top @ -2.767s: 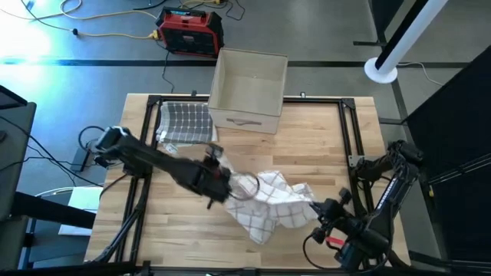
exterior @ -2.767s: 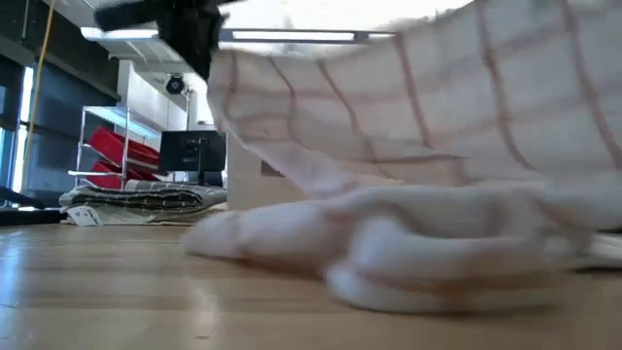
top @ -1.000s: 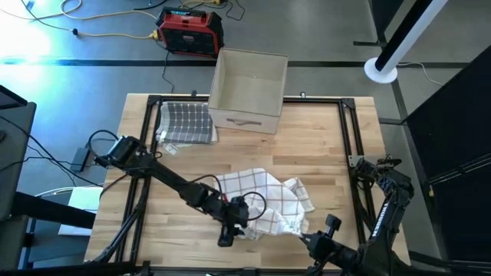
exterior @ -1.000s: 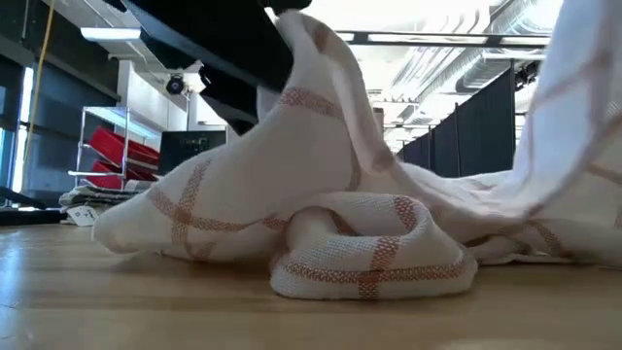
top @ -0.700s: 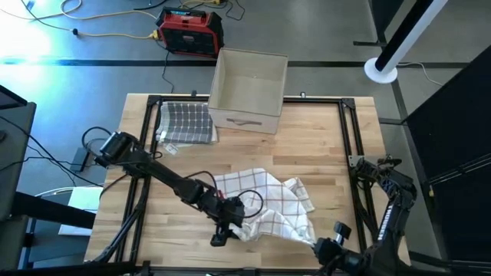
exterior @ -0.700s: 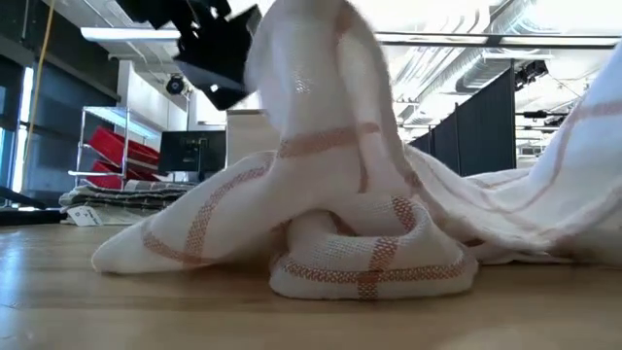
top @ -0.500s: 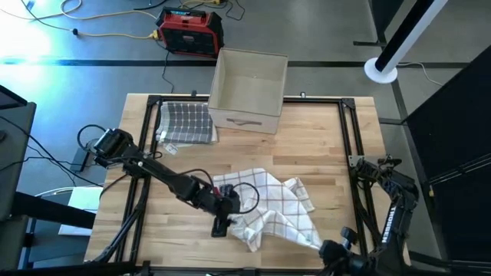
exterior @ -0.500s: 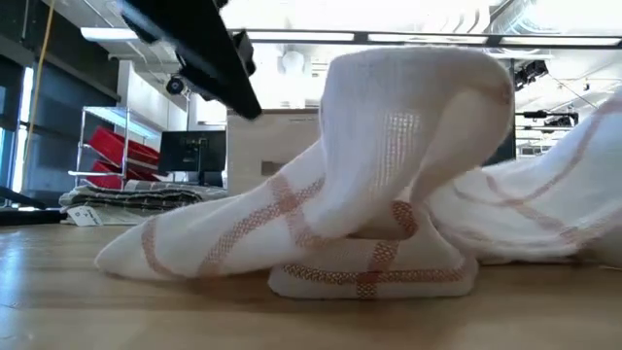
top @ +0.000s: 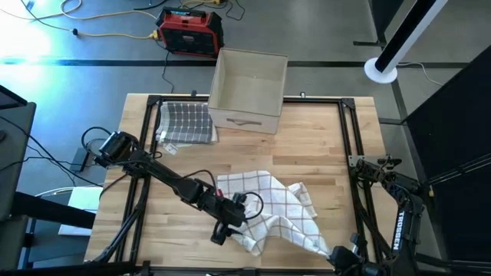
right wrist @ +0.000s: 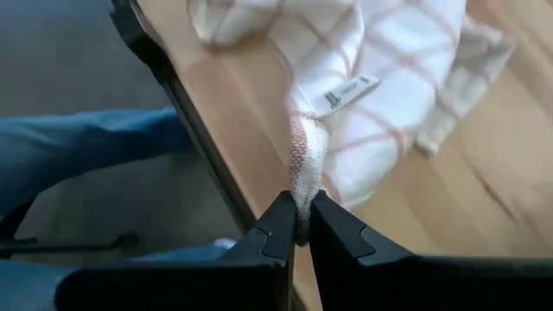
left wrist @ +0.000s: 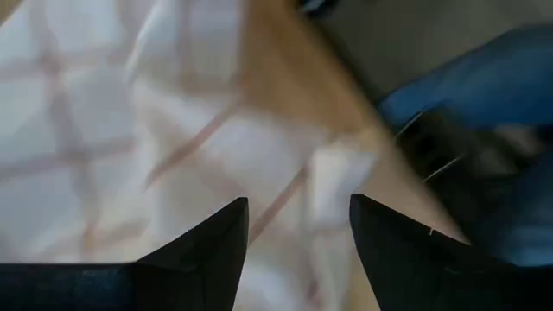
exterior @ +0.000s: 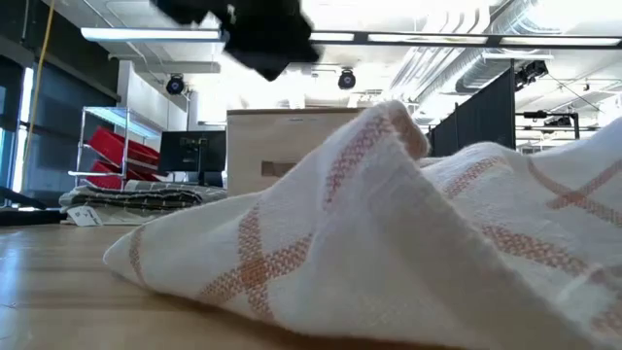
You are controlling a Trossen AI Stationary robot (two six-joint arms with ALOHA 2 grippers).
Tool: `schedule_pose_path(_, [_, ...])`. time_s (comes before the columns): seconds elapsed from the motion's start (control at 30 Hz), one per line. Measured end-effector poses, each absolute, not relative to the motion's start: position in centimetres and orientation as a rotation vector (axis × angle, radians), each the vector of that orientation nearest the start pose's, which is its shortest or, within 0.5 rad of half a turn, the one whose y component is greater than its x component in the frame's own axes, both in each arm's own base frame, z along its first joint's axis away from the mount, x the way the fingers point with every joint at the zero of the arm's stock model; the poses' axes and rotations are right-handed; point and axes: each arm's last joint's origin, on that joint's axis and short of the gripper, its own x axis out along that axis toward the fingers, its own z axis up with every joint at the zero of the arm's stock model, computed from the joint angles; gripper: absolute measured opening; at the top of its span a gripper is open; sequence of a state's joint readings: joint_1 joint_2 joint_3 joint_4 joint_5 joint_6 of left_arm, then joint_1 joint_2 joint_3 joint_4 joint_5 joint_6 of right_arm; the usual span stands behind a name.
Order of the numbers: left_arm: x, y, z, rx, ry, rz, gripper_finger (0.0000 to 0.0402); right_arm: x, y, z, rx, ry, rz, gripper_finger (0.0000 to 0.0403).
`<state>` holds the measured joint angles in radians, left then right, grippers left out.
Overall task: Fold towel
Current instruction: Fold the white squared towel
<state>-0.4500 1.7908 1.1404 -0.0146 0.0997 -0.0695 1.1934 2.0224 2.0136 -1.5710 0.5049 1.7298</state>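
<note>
A white towel (top: pixel 268 211) with thin red check lines lies rumpled on the wooden table, near the front edge; the low view shows the towel (exterior: pixel 389 243) as a low mound. My left gripper (top: pixel 219 233) stands open just above the towel's left end, and in the left wrist view the cloth (left wrist: pixel 173 130) lies beyond its parted fingers (left wrist: pixel 216 242). My right gripper (top: pixel 336 253) is at the table's near right edge, shut on the towel's near right corner. My right gripper pinches a bunched hem (right wrist: pixel 302 177) at the towel's near right corner between its two fingers, close to the sewn label (right wrist: pixel 350 91). The fingers come from the table's right side. The cloth runs from them onto the table, where the rest of the towel lies.
A cardboard box (top: pixel 249 88) stands at the far middle of the table, and a folded dark grid-pattern cloth (top: pixel 186 121) lies to its left. A black metal frame (top: pixel 357 153) runs along the table's sides. A red device (top: pixel 190 31) sits on the floor beyond.
My right gripper has gone toward the table's near right corner, drawing the towel's corner with it, so the towel has spread out. The fold that hung raised from my left gripper has dropped flat; that gripper now stands clear above the cloth.
</note>
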Motion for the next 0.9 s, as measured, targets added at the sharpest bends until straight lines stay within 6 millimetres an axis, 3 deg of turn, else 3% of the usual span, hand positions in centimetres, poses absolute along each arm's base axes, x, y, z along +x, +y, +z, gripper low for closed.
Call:
schedule_pose_path(0.13, [35.0,-16.9,19.7,-0.068,0.698,-0.606,0.0193,15.8,34.6,30.6,0.307,0.997,-0.424,0.0012])
schedule_pose_path(0.4, [35.9,-17.2,14.9,-0.078,0.831,-0.599,0.0193,16.8,34.1,30.6,0.262,0.988,-0.418,0.0012])
schedule_pose_path(0.6, [36.4,-17.2,13.9,-0.098,0.818,-0.629,0.0193,17.0,34.0,30.6,0.246,0.993,-0.412,0.0012])
schedule_pose_path(0.77, [35.5,-18.8,13.9,-0.069,0.831,-0.698,0.0193,17.0,34.0,30.6,0.245,0.993,-0.412,0.0012])
schedule_pose_path(0.9, [33.7,-20.3,13.3,0.060,0.914,-0.692,0.0191,17.0,34.0,30.7,0.222,0.982,-0.402,0.0012])
